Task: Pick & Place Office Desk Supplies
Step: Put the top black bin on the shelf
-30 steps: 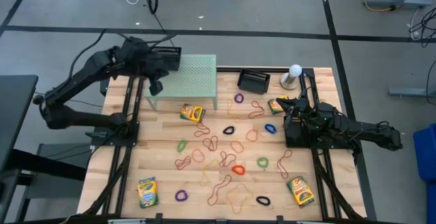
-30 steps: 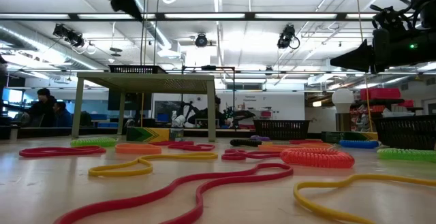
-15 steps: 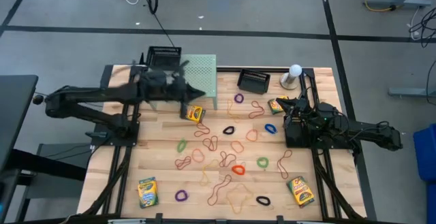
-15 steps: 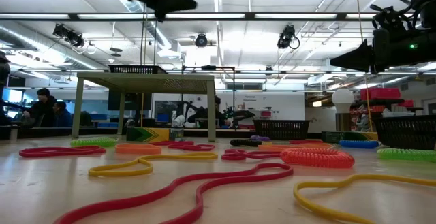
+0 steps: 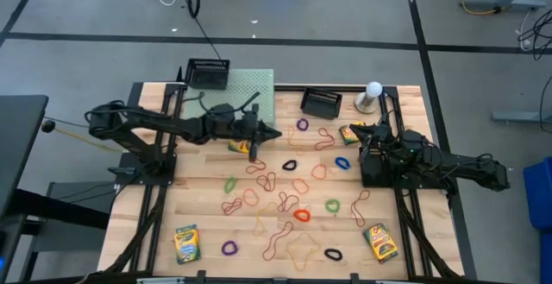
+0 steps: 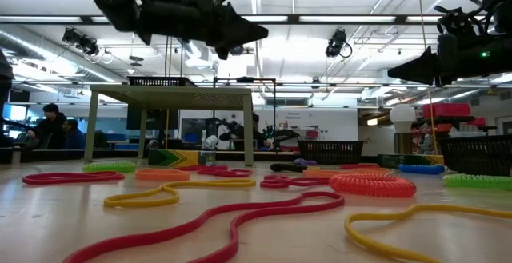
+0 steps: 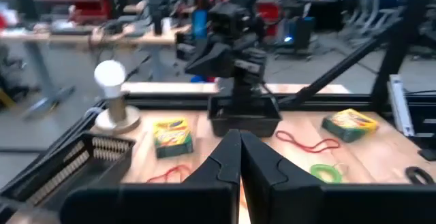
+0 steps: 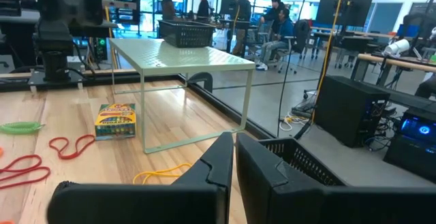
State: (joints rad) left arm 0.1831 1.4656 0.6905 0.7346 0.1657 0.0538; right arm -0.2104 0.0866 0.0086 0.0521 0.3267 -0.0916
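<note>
The wooden table (image 5: pixel 198 193) is made of pale planks and has black rails along its sides. A pale green metal shelf (image 5: pixel 259 90) with tiny holes stands at the far end, and a black mesh tray (image 5: pixel 208 73) sits on its top. A second black mesh tray (image 5: pixel 321 103) rests on the wood beside a white ball-topped stand (image 5: pixel 371 96).

The left arm reaches across the table from the left side. The left gripper (image 5: pixel 274 134) hangs in the air near the shelf's front leg, its two dark fingers pressed together with nothing between them. A crayon box (image 5: pixel 242 146), yellow and green, lies just under that arm.

The right arm waits at the right side. The right gripper (image 5: pixel 356 131) is pinched closed and holds nothing. Another crayon box (image 5: pixel 350 134) lies right by it.

Two more crayon boxes (image 5: pixel 185 242) lie at the near corners. Thin bendy rubber bands (image 5: pixel 301 216) in red, orange, green, purple, tan and black are scattered over the middle of the wood, some round, some twisted.
</note>
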